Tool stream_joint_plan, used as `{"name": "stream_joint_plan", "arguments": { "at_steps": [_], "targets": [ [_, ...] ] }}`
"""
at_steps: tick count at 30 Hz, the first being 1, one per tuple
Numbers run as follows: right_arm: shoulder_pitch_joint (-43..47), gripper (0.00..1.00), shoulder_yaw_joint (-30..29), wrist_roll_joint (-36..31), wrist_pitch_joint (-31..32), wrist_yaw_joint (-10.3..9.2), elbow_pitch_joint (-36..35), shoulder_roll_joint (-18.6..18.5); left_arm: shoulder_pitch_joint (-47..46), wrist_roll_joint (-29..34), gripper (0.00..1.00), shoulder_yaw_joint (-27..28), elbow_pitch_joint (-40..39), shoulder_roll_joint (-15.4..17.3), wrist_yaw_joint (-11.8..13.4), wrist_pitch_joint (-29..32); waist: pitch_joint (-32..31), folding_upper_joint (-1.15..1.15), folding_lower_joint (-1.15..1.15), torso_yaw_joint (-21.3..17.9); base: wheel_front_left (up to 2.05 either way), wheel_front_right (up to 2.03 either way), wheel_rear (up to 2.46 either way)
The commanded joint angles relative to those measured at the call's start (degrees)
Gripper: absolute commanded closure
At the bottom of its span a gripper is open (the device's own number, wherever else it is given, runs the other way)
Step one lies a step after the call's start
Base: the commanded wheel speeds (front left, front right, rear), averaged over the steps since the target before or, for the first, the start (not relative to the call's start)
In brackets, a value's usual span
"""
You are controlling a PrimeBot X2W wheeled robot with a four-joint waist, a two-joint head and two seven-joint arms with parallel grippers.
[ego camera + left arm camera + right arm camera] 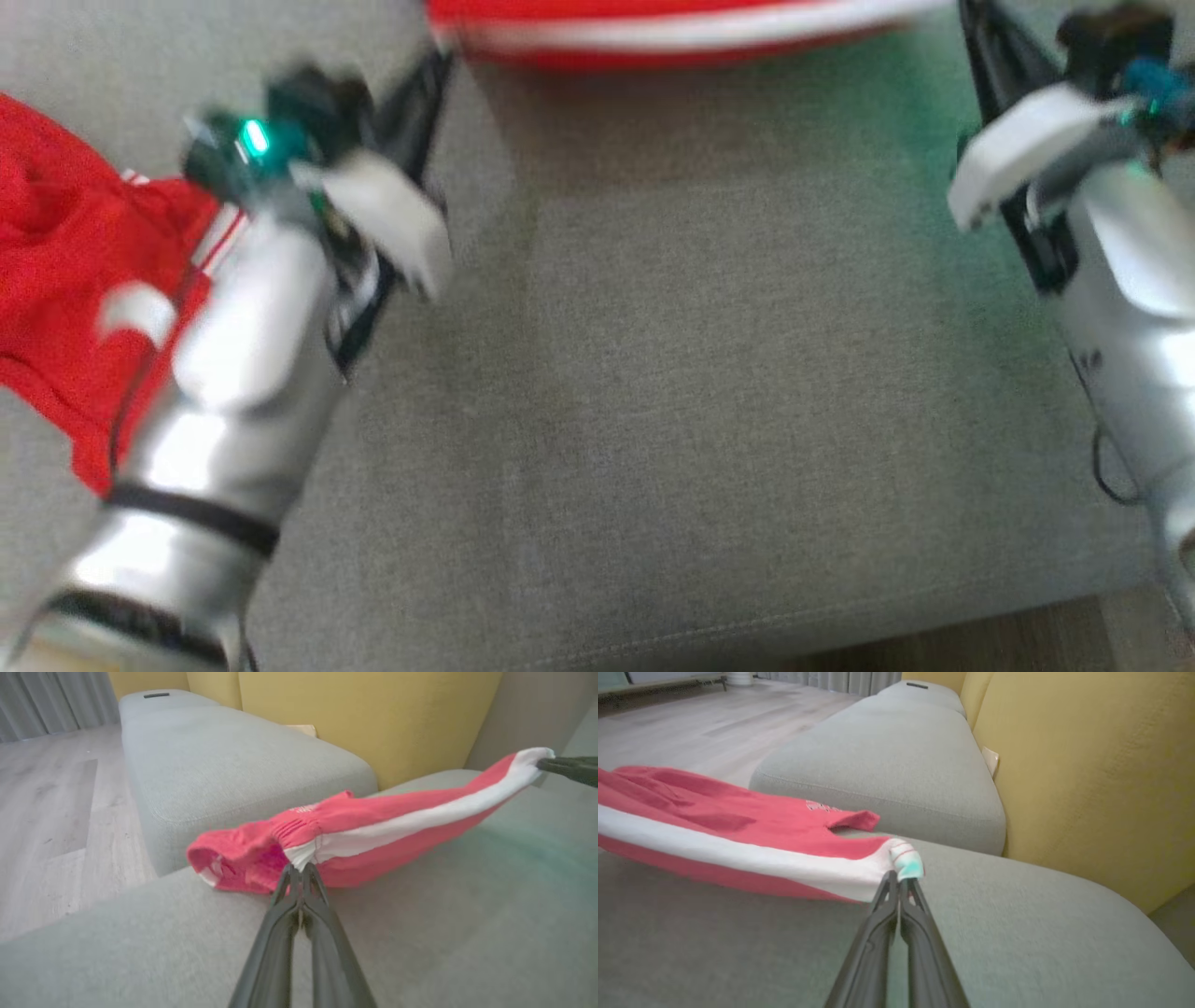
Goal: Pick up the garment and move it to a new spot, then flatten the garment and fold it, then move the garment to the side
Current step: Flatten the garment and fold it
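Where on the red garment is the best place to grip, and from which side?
Hold the garment by both ends of the white stripe, as the left gripper and right gripper pinch it, coming low from the front of the sofa; that edge stretches between them.

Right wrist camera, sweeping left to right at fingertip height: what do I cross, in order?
garment, red with a white stripe → right gripper, shut on the garment's white end → yellow backrest

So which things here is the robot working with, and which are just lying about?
In the job: red garment, left gripper, right gripper, both pinching its striped edge.
Just about: grey seat cushion, next cushion, yellow backrest, wooden floor, curtain.
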Motion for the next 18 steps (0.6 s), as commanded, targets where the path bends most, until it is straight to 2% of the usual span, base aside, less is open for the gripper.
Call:
{"name": "stream_joint_plan", "arguments": {
  "at_steps": [1, 11, 18],
  "targets": [
    [0.8, 1.00, 1.4, 1.1, 0.3, 0.40, -1.8, -0.9, -0.8, -0.4, 1.00, 1.0, -2.4, 2.4, -0.2, -0.4, -1.8, 0.00, 0.00, 0.2, 0.00, 0.00, 0.00],
    [11.4, 1.00, 16.6, 14.1, 9.1, 0.40, -9.9, -12.9, 12.1, -2.8, 1.00, -6.8, -6.9, 4.8, -0.2, -0.4, -8.0, 0.00, 0.00, 0.9, 0.00, 0.00, 0.00],
    [18.4, 1.00, 22.1, 22.3, 14.9, 0.40, -18.0, -21.9, 19.1, -3.3, 1.00, -10.1, -10.2, 5.7, -0.2, -0.4, -13.1, 0.00, 0.00, 0.8, 0.00, 0.00, 0.00]
  ]
}}
